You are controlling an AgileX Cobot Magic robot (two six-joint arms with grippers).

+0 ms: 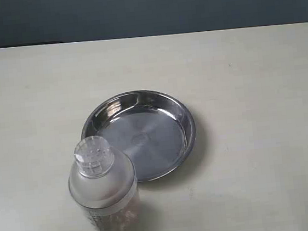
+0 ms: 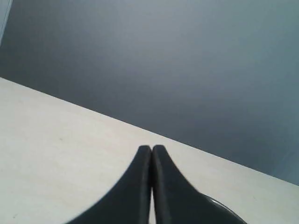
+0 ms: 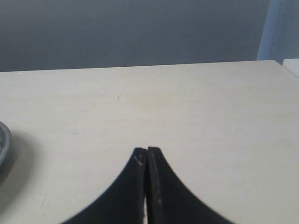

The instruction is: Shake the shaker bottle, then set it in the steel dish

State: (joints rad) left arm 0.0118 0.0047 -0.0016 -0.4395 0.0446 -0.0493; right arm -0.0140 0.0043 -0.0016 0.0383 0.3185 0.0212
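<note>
The shaker bottle (image 1: 104, 189) stands upright on the pale table near the front, its frosted dome and small round cap uppermost, brown granules showing low inside. Just behind and to its right lies the steel dish (image 1: 172, 109), round, shiny and with nothing in it. No arm shows in the exterior view. My left gripper (image 2: 152, 147) is shut over bare tabletop, with a curved shiny rim, probably the steel dish (image 2: 219, 203), beside its finger. My right gripper (image 3: 146, 150) is also shut with nothing in it; the steel dish's rim (image 3: 3, 140) peeks in at that view's edge.
A dark blue-grey wall runs behind the table's far edge (image 1: 145, 36). The table corner (image 3: 275, 63) appears in the right wrist view, with a pale panel beyond it.
</note>
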